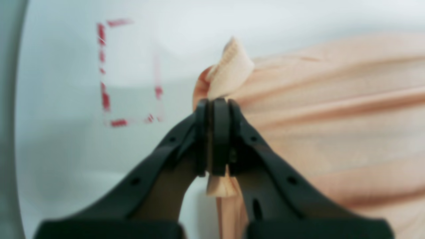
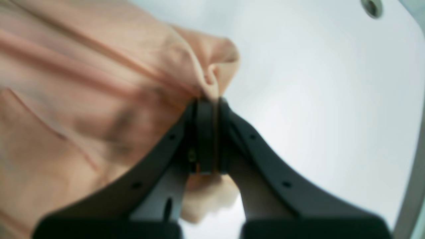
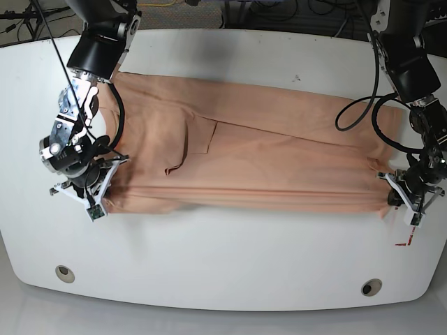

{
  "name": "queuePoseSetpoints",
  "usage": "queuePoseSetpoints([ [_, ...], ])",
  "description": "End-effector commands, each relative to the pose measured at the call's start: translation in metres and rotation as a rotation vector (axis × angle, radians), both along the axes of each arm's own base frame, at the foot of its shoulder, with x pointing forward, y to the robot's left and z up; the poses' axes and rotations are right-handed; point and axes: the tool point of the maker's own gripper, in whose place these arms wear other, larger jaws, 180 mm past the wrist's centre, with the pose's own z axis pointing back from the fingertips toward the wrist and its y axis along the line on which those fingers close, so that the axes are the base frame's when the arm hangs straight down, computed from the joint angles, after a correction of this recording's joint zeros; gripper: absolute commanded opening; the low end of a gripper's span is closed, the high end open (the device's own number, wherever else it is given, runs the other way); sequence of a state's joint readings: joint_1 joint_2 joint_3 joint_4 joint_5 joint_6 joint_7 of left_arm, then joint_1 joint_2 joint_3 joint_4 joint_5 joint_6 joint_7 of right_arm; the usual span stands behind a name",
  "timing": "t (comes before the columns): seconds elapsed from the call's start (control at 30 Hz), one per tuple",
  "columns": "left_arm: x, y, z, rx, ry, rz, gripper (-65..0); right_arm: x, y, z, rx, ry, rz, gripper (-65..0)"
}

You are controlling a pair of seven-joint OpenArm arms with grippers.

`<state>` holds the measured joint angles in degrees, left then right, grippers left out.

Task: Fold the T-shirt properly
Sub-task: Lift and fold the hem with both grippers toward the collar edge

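Note:
The peach T-shirt (image 3: 265,150) lies stretched across the white table as a long folded band, its near edge running between my two grippers. My left gripper (image 1: 215,103) is shut on a bunched corner of the T-shirt (image 1: 332,109) at the base view's right end, and the same left gripper (image 3: 398,199) shows there. My right gripper (image 2: 207,101) is shut on a bunched corner of the T-shirt (image 2: 83,86) at the left end, where the right gripper (image 3: 105,200) shows too. The cloth pulls taut into pleats toward each grip.
A red dashed square (image 1: 129,71) is marked on the table beyond the left gripper. The white table (image 3: 223,258) has two round holes near its front edge, one hole (image 3: 64,272) at left and another hole (image 3: 370,287) at right. Cables hang behind the table.

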<state>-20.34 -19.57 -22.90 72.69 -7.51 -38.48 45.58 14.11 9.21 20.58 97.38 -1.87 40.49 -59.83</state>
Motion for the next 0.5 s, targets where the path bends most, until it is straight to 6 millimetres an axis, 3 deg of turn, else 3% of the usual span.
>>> queuePoseSetpoints([
  [0.0, 0.003, 0.008, 0.017, 0.041, -0.036, -0.017, -65.0, -0.014, -0.002, 0.016, -0.054, -0.026, -0.022, -65.0],
  [0.47, -0.027, 0.012, -0.019, 0.050, 0.057, -0.017, -65.0, -0.081, 0.034, -0.015, -0.018, 0.051, -0.007, -65.0],
])
